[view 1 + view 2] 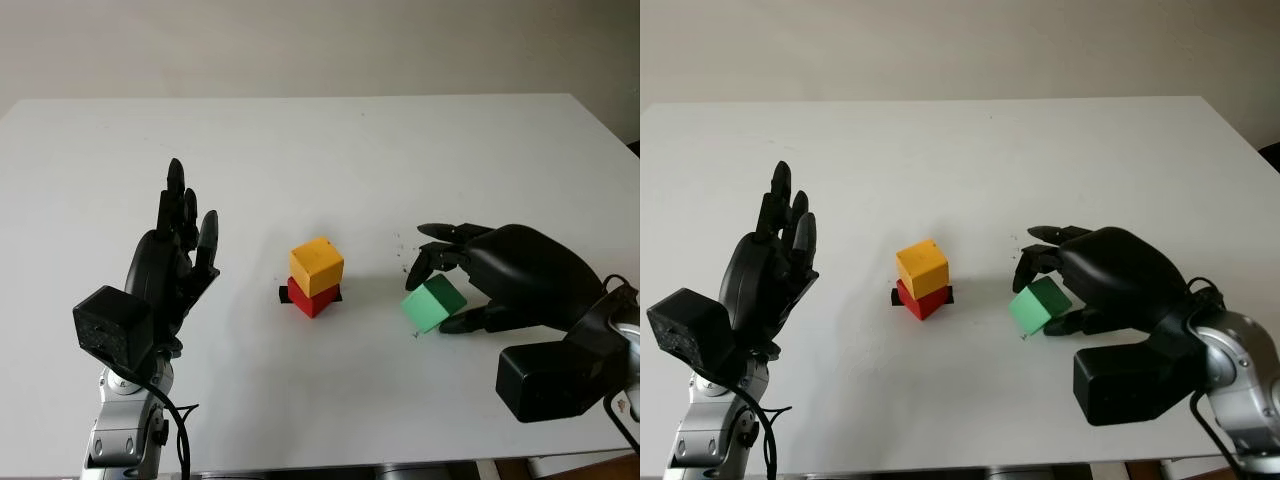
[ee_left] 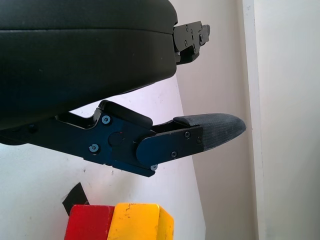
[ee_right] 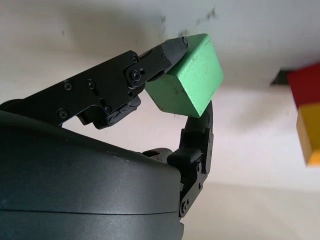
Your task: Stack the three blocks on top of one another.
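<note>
Near the middle of the white table there's already a two-high stack going: a yellow wooden-looking cube sits on top of a red cube, turned a bit relative to it, and the red one sits over a small black tape mark. So I'd call this roughly two thirds done.

What's left is the green cube. It's just to the right of the stack, apart from it, and the right robot hand has its fingers curled around it. From the right wrist view you can see one fingertip pressed on one face of the green cube and another finger hooked on the opposite side, so it looks like a real pinch grip. The cube is tilted in the grip; I can't tell for sure if it's off the table or if a corner is touching.

The left robot hand is open, held upright above the table to the left of the stack, holding nothing. Looks parked to me.

My guess at what remains: lift the green cube, bring it over the yellow one, level it out and set it down. Since the yellow cube is rotated on the red, a sloppy placement could nudge the whole thing.
</note>
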